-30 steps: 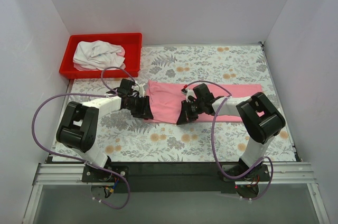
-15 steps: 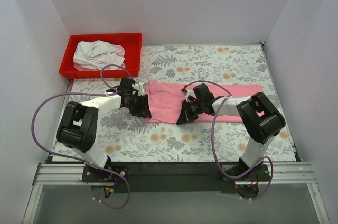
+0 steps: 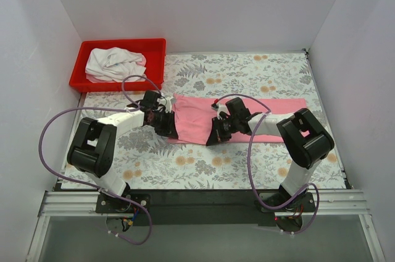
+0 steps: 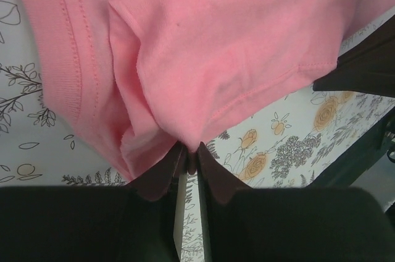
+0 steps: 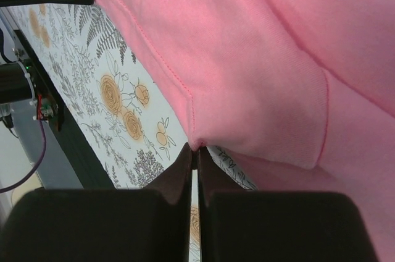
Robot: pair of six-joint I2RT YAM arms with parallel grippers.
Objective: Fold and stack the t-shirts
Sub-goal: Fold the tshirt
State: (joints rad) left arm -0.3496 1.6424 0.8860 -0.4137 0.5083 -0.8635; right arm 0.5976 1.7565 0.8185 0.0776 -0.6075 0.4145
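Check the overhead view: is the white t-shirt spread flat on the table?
No, the white t-shirt lies crumpled inside the red bin at the far left corner.

Worktop point(image 3: 259, 73) covered by a floral-print sheet, bearing a pink t-shirt point(image 3: 197, 117) laid lengthwise across its middle, bunched at the left end, and a red bin point(image 3: 123, 42) at the far-left corner
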